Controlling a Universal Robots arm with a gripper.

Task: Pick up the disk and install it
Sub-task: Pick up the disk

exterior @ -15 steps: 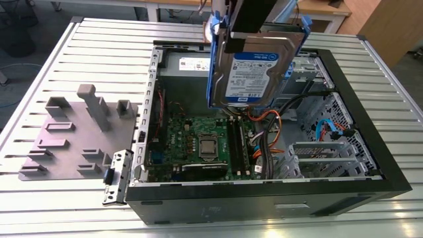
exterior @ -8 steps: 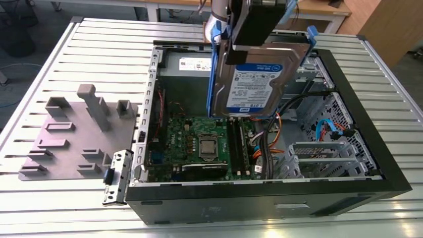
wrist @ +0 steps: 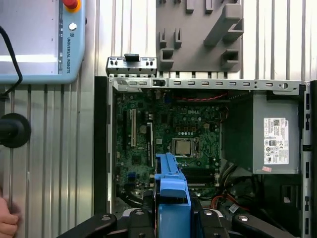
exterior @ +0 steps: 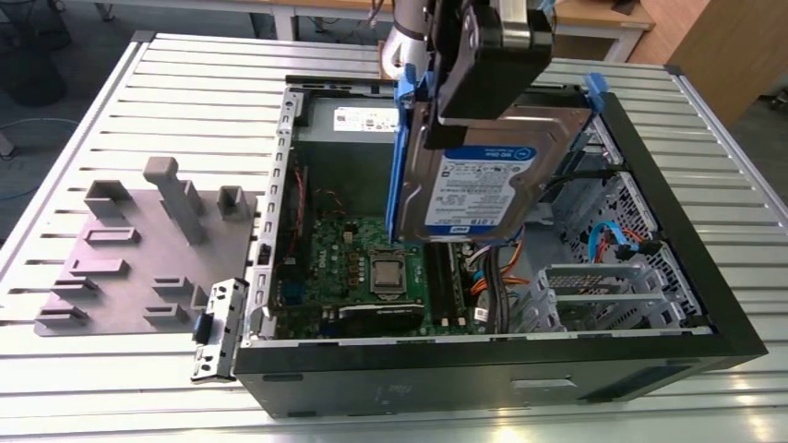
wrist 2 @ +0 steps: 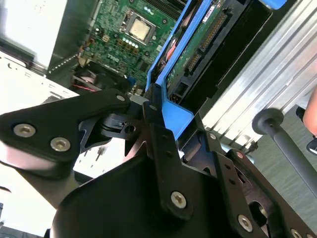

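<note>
Above the open computer case (exterior: 493,362), the gripper (exterior: 474,115) is clamped on the disk (exterior: 483,189). The disk hangs roughly upright over the motherboard (exterior: 369,258), its label facing the exterior view, and looks clear of the parts below, though that gap is hard to judge. In the second wrist view the black fingers (wrist 2: 161,141) pinch the blue side rail (wrist 2: 173,116), and a grey fixture plate (exterior: 136,249) lies beside the case at the exterior view's left.

You can see your gripper (wrist 2: 159,106) is matte black, built of flat link plates (wrist 2: 54,129) with rounded ends, pinned by silver socket-head screws (wrist 2: 179,199), and in the exterior view its glossy black body joins a pale silver wrist (exterior: 397,51).
</note>
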